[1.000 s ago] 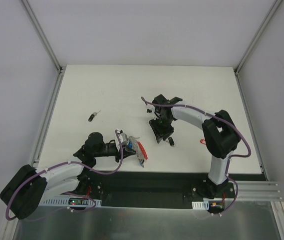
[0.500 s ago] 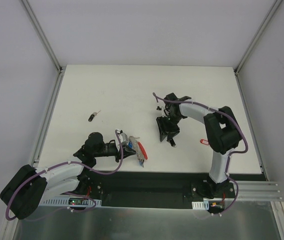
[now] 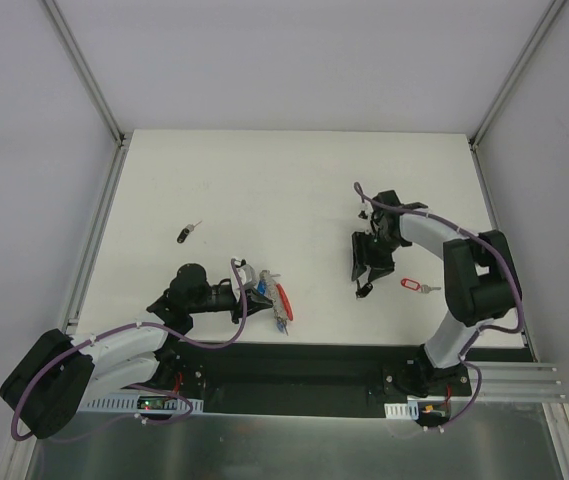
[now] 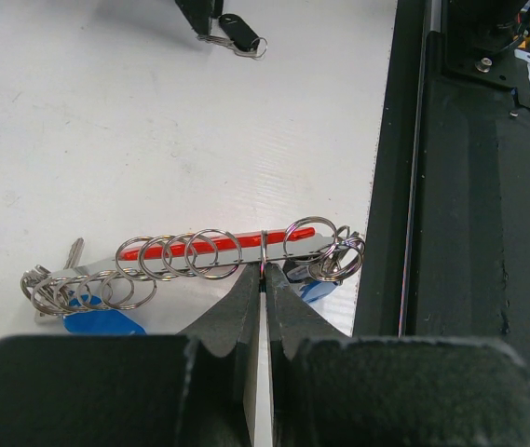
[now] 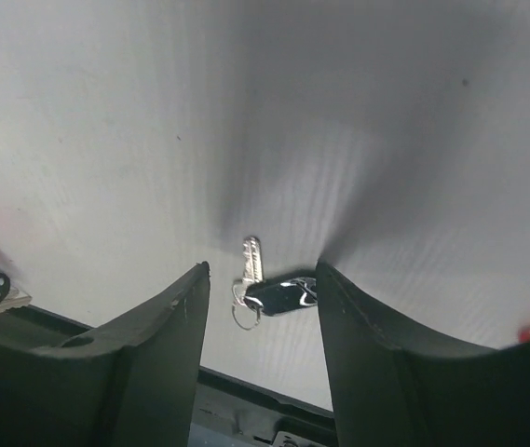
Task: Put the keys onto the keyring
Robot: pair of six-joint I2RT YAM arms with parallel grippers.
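Observation:
My left gripper (image 3: 248,292) is shut on the keyring (image 3: 277,301) near the table's front edge. In the left wrist view its tips (image 4: 265,270) pinch a thin ring on the grey bar of the keyring (image 4: 218,250), which has a red band, several split rings and blue tags (image 4: 101,322). My right gripper (image 3: 363,272) is open, its tips low over the table. In the right wrist view a black-headed key (image 5: 278,292) lies between the fingers (image 5: 263,275), its head against the right finger (image 5: 339,298). That key shows in the top view (image 3: 365,291). A second key (image 3: 185,234) lies far left.
A red-tagged key (image 3: 411,285) lies just right of my right gripper. The table's black front edge (image 4: 451,233) runs close in front of the keyring. The white table (image 3: 294,180) is walled by white panels with metal rails on both sides.
My right gripper has moved right, toward the red-tagged key, and the black-headed key has moved right with it. The left arm and keyring have stayed still.

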